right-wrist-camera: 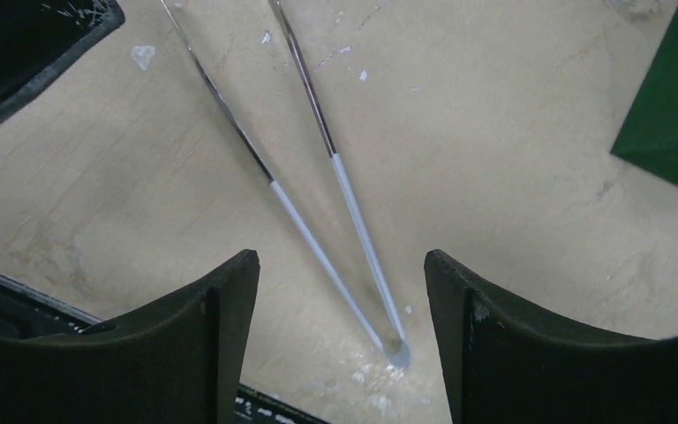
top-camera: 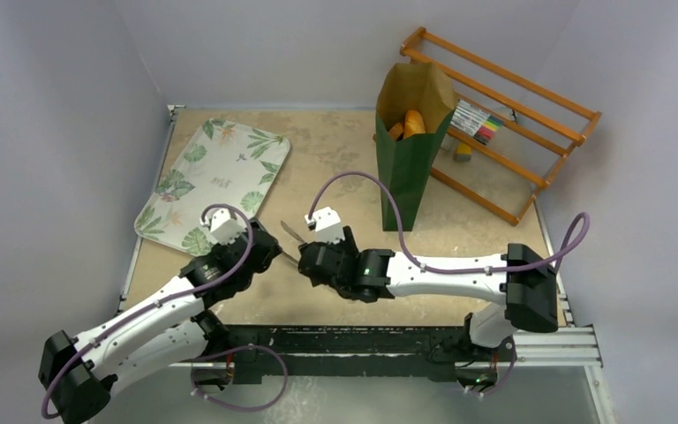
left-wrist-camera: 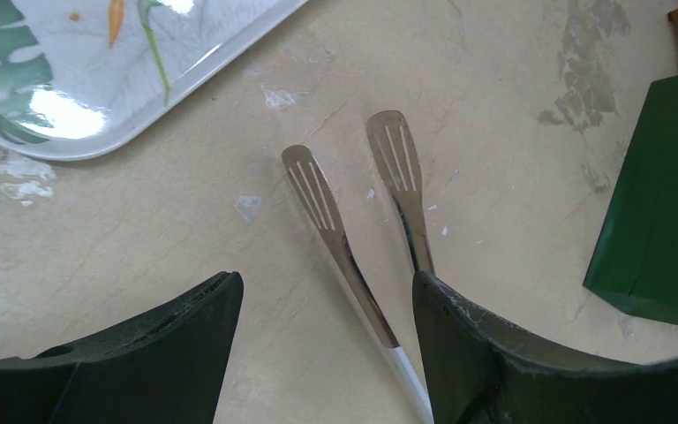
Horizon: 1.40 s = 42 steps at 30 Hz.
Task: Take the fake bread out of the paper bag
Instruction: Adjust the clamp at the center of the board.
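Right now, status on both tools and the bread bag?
Left tool open, right tool open, both over slotted steel tongs. Orange fake bread inside upright dark green paper bag.

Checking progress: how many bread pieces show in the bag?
2. One bread piece stands in the middle of the bag's opening; a second sits just left of it, lower. More may lie hidden deeper.

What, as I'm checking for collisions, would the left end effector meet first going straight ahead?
Probably the metal tongs lying on the table between its open fingers; depth is unclear.
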Each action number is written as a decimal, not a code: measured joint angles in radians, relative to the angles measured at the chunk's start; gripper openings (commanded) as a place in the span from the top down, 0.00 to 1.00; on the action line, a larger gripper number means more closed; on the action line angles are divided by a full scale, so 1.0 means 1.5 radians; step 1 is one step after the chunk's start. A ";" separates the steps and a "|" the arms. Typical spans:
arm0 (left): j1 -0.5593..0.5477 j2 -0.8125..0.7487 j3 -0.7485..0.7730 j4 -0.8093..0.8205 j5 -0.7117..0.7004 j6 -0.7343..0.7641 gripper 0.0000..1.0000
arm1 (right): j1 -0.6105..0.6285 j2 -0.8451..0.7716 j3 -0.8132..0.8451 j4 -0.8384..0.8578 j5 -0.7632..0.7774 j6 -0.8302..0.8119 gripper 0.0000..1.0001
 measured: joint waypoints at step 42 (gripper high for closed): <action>0.000 0.212 -0.124 0.303 0.039 -0.127 0.44 | -0.196 0.199 -0.051 0.304 -0.311 -0.265 0.65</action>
